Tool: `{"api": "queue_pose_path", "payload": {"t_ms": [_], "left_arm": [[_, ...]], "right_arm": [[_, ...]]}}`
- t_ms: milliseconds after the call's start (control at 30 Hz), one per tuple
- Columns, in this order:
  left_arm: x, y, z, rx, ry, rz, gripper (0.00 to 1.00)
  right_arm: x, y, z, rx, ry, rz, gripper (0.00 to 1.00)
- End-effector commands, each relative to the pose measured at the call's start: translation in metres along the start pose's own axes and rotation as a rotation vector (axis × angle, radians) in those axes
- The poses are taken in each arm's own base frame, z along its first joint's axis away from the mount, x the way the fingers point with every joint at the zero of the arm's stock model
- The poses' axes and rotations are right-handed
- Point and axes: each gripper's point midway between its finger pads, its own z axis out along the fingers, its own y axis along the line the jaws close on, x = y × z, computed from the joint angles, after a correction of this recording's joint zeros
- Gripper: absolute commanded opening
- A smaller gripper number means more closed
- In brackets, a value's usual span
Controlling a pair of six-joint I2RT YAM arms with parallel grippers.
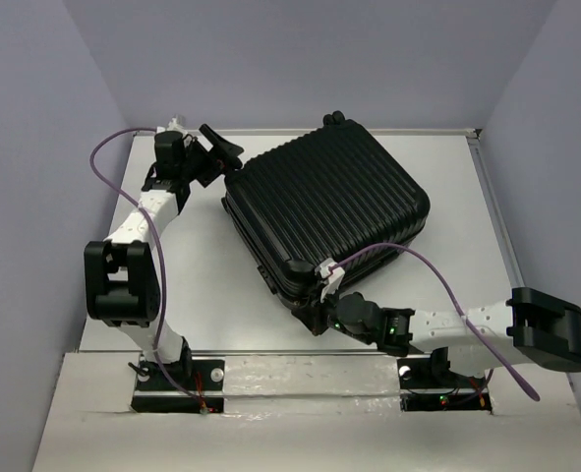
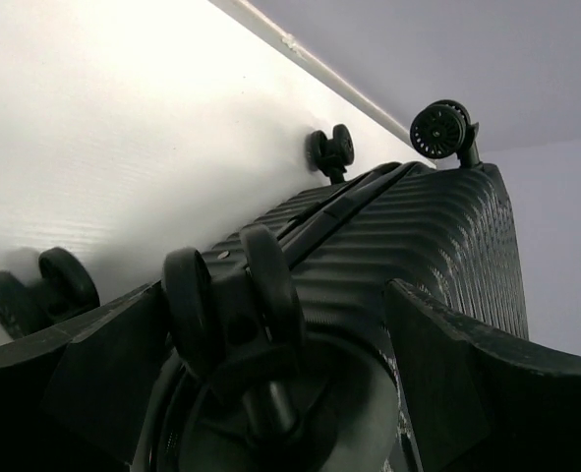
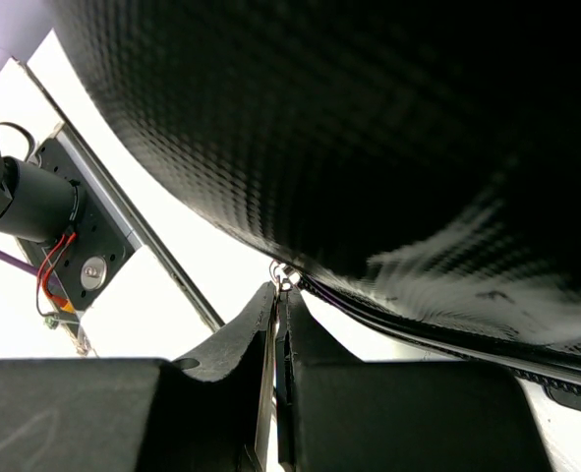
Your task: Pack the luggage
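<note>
The suitcase [image 1: 329, 202] is black, its shell patterned with fine parallel ribs; its caster wheels [image 2: 439, 128] are black too. White bench [image 1: 211, 285], purple cables [image 1: 94, 154].

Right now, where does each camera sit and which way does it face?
Top: above and behind the bases, looking down on the table and the closed luggage; both arms show.
Left wrist: low at the wheel end, looking along the shell; the open left tool flanks a wheel.
Right wrist: low at the near corner, looking up the shell; the right tool looks shut on a zipper pull.
Shared: all see the luggage; top and left wrist both show wheels.
</note>
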Motion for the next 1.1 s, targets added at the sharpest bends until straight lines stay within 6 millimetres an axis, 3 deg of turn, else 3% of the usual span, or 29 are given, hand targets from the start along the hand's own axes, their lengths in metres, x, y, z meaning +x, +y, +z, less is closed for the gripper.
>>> {"api": "queue_pose_path", "payload": {"t_ms": [0, 233, 333, 433, 467, 567, 733, 767, 833, 867, 933, 967, 1033, 1067], "left_arm": [[-0.018, -0.037, 0.010, 0.134, -0.027, -0.013, 0.99], [-0.015, -0.045, 0.025, 0.168, -0.022, -0.047, 0.99], [-0.015, -0.044, 0.025, 0.177, -0.033, -0.063, 0.90], [-0.018, -0.049, 0.021, 0.201, -0.055, -0.051, 0.58], [-0.017, -0.046, 0.021, 0.195, -0.059, -0.049, 0.35], [-0.018, -0.042, 0.016, 0.176, -0.085, -0.036, 0.07], [-0.030, -0.034, -0.011, 0.136, -0.176, -0.033, 0.06], [-0.023, -0.023, -0.016, 0.111, -0.174, -0.047, 0.06], [-0.023, -0.029, -0.037, 0.121, -0.214, -0.048, 0.06], [-0.010, -0.010, -0.042, 0.079, -0.221, -0.091, 0.06], [-0.009, -0.024, -0.071, 0.156, -0.284, -0.107, 0.06], [0.009, -0.006, -0.075, 0.124, -0.266, -0.136, 0.06], [0.017, -0.013, -0.096, 0.154, -0.282, -0.108, 0.06], [0.033, 0.002, -0.099, 0.122, -0.259, -0.092, 0.06]], "right_arm": [[0.023, 0.001, -0.006, -0.009, 0.080, 0.062, 0.07], [0.023, -0.003, -0.008, 0.005, 0.072, 0.079, 0.07], [0.022, -0.005, -0.008, 0.014, 0.064, 0.084, 0.07], [0.021, -0.006, -0.007, 0.023, 0.058, 0.077, 0.07], [0.017, -0.008, -0.006, 0.036, 0.045, 0.076, 0.07], [0.010, -0.008, -0.005, 0.049, 0.021, 0.074, 0.07], [-0.015, -0.012, -0.001, 0.058, -0.019, 0.067, 0.07], [-0.021, -0.013, -0.001, 0.050, -0.025, 0.069, 0.07], [-0.038, -0.027, 0.003, 0.064, -0.045, 0.059, 0.07], [-0.049, -0.031, 0.005, 0.066, -0.061, 0.059, 0.07], [-0.073, -0.054, 0.008, 0.084, -0.090, 0.066, 0.07], [-0.088, -0.054, 0.009, 0.073, -0.110, 0.064, 0.07], [-0.111, -0.066, 0.007, 0.093, -0.140, 0.037, 0.07], [-0.125, -0.063, 0.006, 0.094, -0.152, 0.026, 0.07]]}}
